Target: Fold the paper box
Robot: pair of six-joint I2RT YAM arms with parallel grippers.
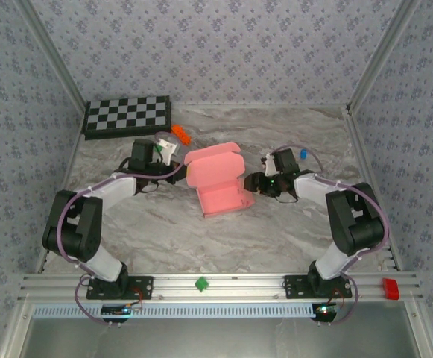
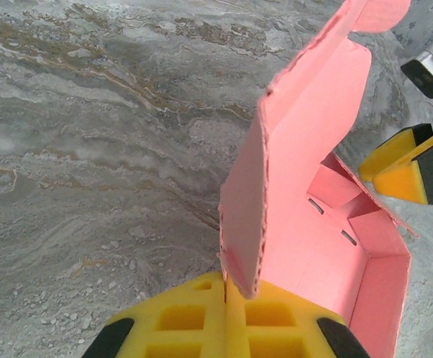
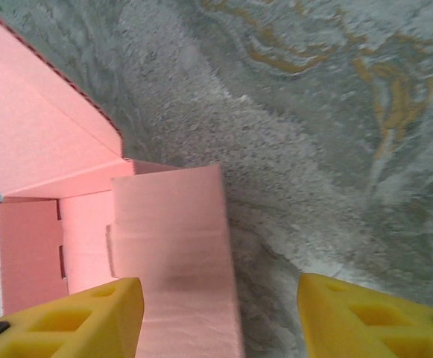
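The pink paper box lies mid-table with its tray open and its lid standing up at the back. My left gripper is at the lid's left edge. In the left wrist view its yellow fingers are shut together at the gripper, with the lower tip of a pink side flap caught at them. My right gripper sits at the box's right side. It is open, and a folded side wall stands just beside its left finger.
A checkerboard lies at the back left, with a small orange brick to its right. A small blue piece sits behind the right arm. Green and red pieces rest on the front rail.
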